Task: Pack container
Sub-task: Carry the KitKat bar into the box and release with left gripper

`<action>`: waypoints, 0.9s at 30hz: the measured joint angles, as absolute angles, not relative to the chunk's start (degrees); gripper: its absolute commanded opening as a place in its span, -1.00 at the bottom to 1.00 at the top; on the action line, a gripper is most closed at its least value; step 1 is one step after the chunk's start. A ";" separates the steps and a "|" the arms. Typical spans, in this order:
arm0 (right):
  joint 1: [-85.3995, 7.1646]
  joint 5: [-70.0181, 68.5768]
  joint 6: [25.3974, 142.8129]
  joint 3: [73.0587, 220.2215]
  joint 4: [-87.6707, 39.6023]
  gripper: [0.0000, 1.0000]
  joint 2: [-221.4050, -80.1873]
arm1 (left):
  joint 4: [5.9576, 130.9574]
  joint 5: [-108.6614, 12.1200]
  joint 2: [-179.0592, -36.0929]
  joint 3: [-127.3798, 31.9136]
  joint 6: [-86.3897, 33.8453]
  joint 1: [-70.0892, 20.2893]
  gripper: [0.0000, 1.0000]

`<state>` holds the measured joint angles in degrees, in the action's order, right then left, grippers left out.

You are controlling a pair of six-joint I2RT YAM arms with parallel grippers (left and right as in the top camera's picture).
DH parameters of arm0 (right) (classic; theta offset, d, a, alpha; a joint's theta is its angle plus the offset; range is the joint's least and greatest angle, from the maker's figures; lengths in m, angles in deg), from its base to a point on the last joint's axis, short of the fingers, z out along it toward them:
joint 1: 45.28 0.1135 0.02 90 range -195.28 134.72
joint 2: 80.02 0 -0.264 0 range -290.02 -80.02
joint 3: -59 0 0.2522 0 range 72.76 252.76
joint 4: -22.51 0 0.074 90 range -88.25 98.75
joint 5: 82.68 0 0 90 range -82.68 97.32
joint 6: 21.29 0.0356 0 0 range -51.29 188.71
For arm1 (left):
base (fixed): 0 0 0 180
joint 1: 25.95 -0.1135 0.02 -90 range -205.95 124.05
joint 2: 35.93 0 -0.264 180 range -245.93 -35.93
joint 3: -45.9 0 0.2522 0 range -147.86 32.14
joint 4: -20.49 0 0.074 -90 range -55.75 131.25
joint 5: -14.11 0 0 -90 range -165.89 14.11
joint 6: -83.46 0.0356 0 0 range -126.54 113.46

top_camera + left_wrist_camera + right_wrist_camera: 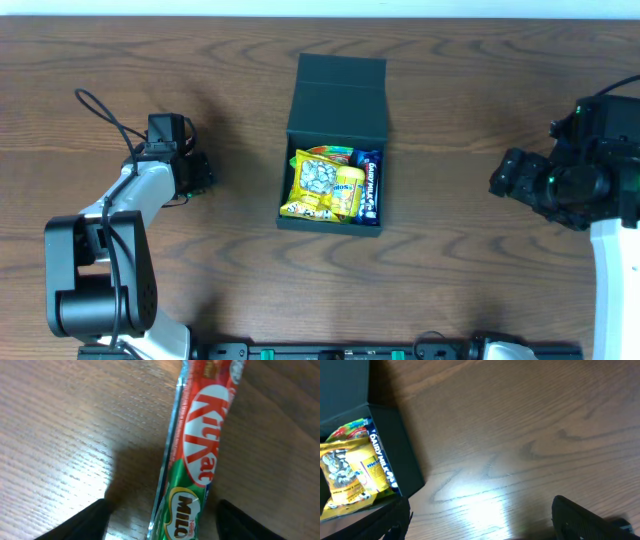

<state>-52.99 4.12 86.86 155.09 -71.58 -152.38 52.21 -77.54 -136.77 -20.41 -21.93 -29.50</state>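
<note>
Wood-grain brown table (470,90) runs under both of my arms, and the biggest thing on it is the container (288,180), a dark teal-green box standing between my two grippers, well apart from each. Its flap lid (338,95) is thrown open on the side away from me. Inside, a yellow snack packet (325,185) fills most of the space. A blue Dairy Milk bar (370,185) lies along the wall nearest my right gripper, and a green and orange packet (335,153) shows at the lid end. From my right gripper (480,530) the container sits ahead and off to the left, its dark wall (400,455) just beyond my left finger. That gripper is spread wide over bare wood and holds nothing. My left gripper (160,525) is down close to the table, well to the container's left. Its fingers (90,522) are also spread. A red KitKat bar (200,445) with a green Milo end lies flat between them, wood showing on one side and a thin gap on the other.
</note>
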 measured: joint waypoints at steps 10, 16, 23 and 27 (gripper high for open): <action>-52.99 4.38 86.88 155.09 -70.71 0.88 -152.38 | 55.79 -77.56 -136.33 -20.70 -21.26 -29.48 -0.78; -52.99 4.62 86.64 155.09 -69.42 0.91 -152.38 | 63.00 -77.52 -132.53 -22.42 -17.58 -27.58 -0.88; -52.99 4.78 86.64 155.09 -69.44 0.92 -152.38 | 62.65 -73.10 -118.17 -25.79 -1.06 -18.53 -0.88; -52.99 4.78 86.64 155.09 -69.49 0.93 -152.38 | 62.28 -66.61 -111.91 -26.38 23.05 -10.14 -0.88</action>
<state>-52.99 4.78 86.64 155.09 -69.49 -152.38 62.28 -66.61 -111.91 -26.38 23.05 -10.14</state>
